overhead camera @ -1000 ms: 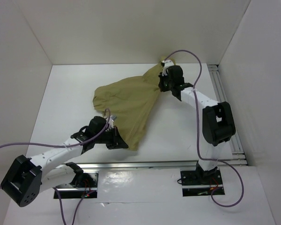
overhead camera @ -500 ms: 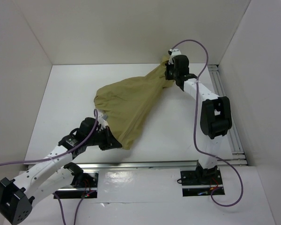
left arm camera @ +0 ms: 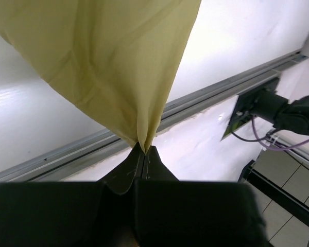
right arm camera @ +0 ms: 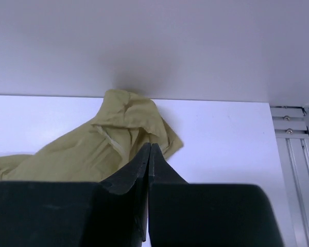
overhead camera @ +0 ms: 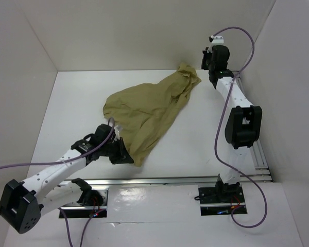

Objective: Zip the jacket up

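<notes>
We see a white table (overhead camera: pixel 72 103) walled in on the left, far and right sides. The jacket (overhead camera: pixel 144 108) lies crumpled on it, running on a diagonal. Its narrow bunched end sits at the far right, close to the back wall. Its broad middle spreads across the centre, and its near end tapers to a point just short of the near rail (overhead camera: pixel 195 180). That metal rail runs along the table's near edge. A second rail (overhead camera: pixel 261 154) lines the right edge, well apart from the fabric.
</notes>
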`<state>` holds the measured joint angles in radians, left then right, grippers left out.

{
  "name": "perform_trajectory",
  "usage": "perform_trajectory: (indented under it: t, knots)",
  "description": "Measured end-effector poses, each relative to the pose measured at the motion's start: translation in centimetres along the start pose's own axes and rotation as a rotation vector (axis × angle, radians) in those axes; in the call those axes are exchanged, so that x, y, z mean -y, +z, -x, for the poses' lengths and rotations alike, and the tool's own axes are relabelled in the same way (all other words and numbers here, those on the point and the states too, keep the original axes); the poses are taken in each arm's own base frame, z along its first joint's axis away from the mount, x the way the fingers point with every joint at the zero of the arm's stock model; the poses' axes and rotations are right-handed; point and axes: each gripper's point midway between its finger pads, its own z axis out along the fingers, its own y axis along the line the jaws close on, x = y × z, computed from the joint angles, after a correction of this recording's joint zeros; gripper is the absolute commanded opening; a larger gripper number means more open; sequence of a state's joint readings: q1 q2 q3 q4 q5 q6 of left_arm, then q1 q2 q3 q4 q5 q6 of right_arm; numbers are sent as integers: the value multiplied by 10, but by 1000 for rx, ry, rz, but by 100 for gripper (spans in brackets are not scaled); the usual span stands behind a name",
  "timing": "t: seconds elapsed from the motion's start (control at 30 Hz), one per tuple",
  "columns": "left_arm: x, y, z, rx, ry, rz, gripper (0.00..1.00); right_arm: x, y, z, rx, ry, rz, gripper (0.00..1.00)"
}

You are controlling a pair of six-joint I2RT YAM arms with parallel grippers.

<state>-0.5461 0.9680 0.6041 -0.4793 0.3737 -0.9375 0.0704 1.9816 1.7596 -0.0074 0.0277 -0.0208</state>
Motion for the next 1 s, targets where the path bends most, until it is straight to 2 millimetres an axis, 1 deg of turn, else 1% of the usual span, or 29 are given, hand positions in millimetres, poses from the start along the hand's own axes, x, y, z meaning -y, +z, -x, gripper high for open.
perform_trajectory:
  t: [0.07,0.13,0.2,0.23,0.27,0.3,0.33,0.37,0.4,0.43,0.47,0.53,0.57,0.6,0.63,0.7,0.73,0.77,0.83,0.9,0.97,1.0]
  knots:
    - [-6,6,-1,-22,-6,25,0,3,0,-1,-1,0,-9,0]
    - [-10,9,-2,-37,-5,43,0,-4,0,-5,-5,-4,2,0]
    - [-12,12,-2,-41,-7,56,0,-11,-2,-15,-23,-5,18,0]
    - [-12,12,0,-38,-8,63,0,-14,-4,-26,-47,-5,23,0]
    - [-11,13,4,-32,-7,70,0,-18,-5,-35,-66,-4,28,3]
    - [-10,14,10,-23,-8,78,0,-20,-6,-44,-84,1,32,10]
    - [-10,15,18,-6,-5,88,0,-23,-6,-53,-104,8,34,23]
    - [-10,15,29,19,-11,104,0,-25,-8,-63,-125,17,34,68]
    - [-10,14,42,45,-22,120,0,-25,-10,-72,-145,26,29,86]
    - [-11,14,56,75,-32,145,0,-24,-13,-82,-169,33,16,96]
    - [-12,13,73,110,-39,168,0,-23,-16,-90,-192,39,2,100]
    - [-15,10,106,183,-63,212,0,-18,-23,-106,-242,52,-47,100]
    - [-18,9,123,219,-68,236,2,-15,-26,-111,-261,64,-72,100]
    - [-22,7,139,257,-73,260,16,-10,-31,-114,-279,79,-108,100]
    - [-26,4,154,291,-81,283,28,-4,-37,-117,-296,92,-146,100]
    - [-31,-2,177,346,-81,318,56,8,-51,-120,-319,127,-225,100]
    - [-33,-7,189,375,-77,334,80,16,-60,-120,-326,145,-271,100]
    - [-33,-11,200,400,-67,343,92,24,-68,-120,-331,166,-313,100]
    - [-30,-24,219,455,-63,362,98,38,-82,-118,-335,208,-385,100]
    - [-22,-40,236,513,-51,370,99,51,-95,-121,-339,244,-446,100]
    - [-11,-57,247,571,-21,368,99,62,-107,-133,-362,270,-493,100]
    - [-5,-67,250,600,-9,361,99,66,-113,-142,-378,277,-512,100]
